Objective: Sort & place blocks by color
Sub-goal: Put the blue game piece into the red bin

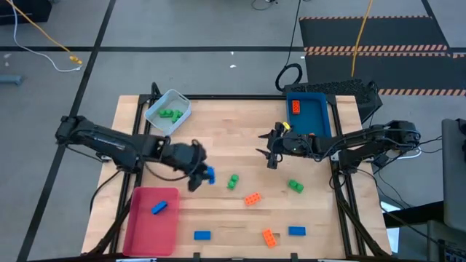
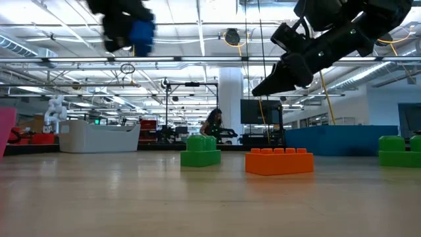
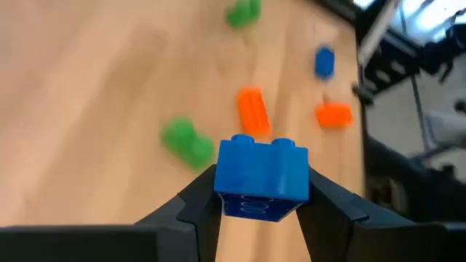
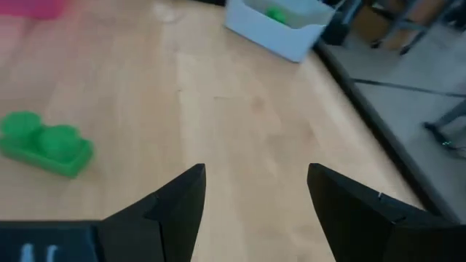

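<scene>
A small blue studded plastic brick (image 3: pixel 263 177) sits right up close in the left wrist view, pinched between the left hand's (image 3: pixel 262 207) two dark fingers (image 3: pixel 195 200). The fingers are partly closed, one on each side of the brick, w/ the studs up. In the high view this left hand (image 1: pixel 198 175) is over the middle-left of the wooden bench (image 1: pixel 218 124), and the low view shows the brick up in the air, not touching the bench.

The right hand (image 4: pixel 255 193) is open and holds nothing; only bare wood shows between its fingers (image 4: pixel 182 200). In the high view it (image 1: pixel 271 149) hangs just beside the blue plastic tray (image 1: pixel 325 115), on the tray's left.

Where the other blocks are:
- Blue tray: 2 orange bricks (image 1: pixel 296 107) inside.
- Pale plastic tray (image 1: pixel 157 113) at the bench's far left corner: green bricks (image 1: pixel 171 113) inside.
- Red plastic tray (image 1: pixel 149 225) at the near left: 1 blue brick (image 1: pixel 159 208) inside.
- Loose on the bench: a green brick (image 1: pixel 233 181) near the left hand, an orange brick (image 1: pixel 253 199) just beside it, another green brick (image 1: pixel 295 186) below the right hand.
- Near the front edge: a blue brick (image 1: pixel 202 235), an orange brick (image 1: pixel 269 236) & a blue brick (image 1: pixel 296 231).
</scene>
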Tool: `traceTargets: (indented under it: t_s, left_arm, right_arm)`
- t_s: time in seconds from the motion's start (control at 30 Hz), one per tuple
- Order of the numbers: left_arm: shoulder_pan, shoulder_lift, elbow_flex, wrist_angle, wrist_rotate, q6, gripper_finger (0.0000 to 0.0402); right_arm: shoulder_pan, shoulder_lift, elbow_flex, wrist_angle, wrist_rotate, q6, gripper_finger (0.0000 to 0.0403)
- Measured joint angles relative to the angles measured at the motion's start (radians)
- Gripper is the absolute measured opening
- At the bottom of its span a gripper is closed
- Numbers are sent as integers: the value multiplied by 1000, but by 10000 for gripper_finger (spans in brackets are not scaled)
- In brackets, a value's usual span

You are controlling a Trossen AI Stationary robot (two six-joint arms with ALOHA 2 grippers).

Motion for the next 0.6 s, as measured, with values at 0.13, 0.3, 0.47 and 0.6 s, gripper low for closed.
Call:
traceTargets:
  t_s: [0.13, 0.3, 0.47, 0.6]
  left_arm:
    - [-116, -31, 0, -96, -2, -158, 155]
    - [-279, -33, 0, -315, 0, -377, 151]
    - [-404, -31, 0, -506, 8, -583, 153]
    - [-466, -31, 0, -548, 8, -668, 156]
  right_arm:
    - [-26, -33, 0, 14, 21, -46, 237]
    - [-54, -95, 0, 89, 21, -82, 238]
    - [-63, -160, 0, 189, 15, -92, 238]
    - [-63, -190, 0, 264, 14, -133, 238]
